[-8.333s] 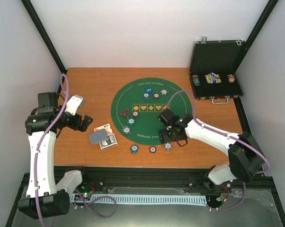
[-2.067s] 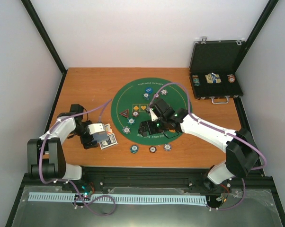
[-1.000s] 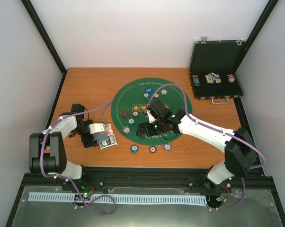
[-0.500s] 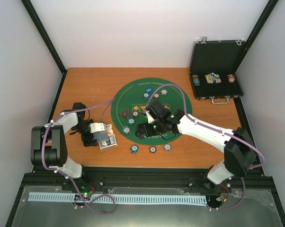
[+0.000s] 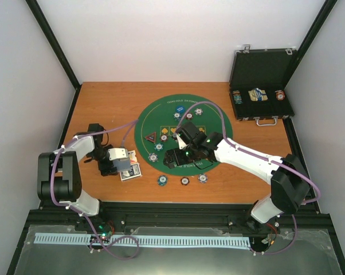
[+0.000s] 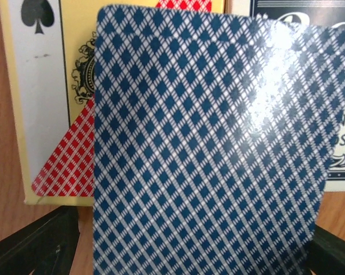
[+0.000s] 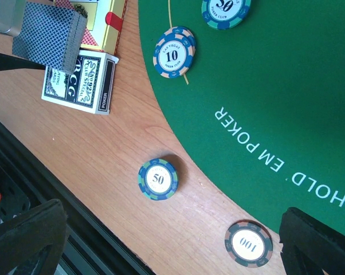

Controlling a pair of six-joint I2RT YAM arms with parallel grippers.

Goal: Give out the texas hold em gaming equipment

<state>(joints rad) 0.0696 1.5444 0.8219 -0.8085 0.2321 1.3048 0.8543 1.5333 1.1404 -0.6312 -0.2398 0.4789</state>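
Observation:
My left gripper [image 5: 120,161] is shut on a stack of blue-backed playing cards [image 6: 207,149], held just above two card boxes [image 5: 133,171] on the wooden table. In the left wrist view the top card fills the frame, with a black finger [image 6: 35,246] at each lower corner. My right gripper [image 5: 173,158] is open and empty over the near left part of the round green mat [image 5: 215,123]. Between its fingers [image 7: 23,240] lie a 50 chip [image 7: 158,179] and a 100 chip [image 7: 249,243] on the wood. A 10 chip [image 7: 173,51] lies at the mat's edge. A black-and-red triangle marker [image 5: 151,137] sits on the mat's left.
Three chips [image 5: 185,181] lie in a row near the table's front edge. More chips and a blue disc [image 5: 179,107] lie on the mat's far part. An open black case [image 5: 261,69] with chips and cards stands at the back right.
Since 8.3 s ago my left gripper came in from the left and closed on the cards, and my right gripper moved left along the mat's near edge. Over the last second both barely moved.

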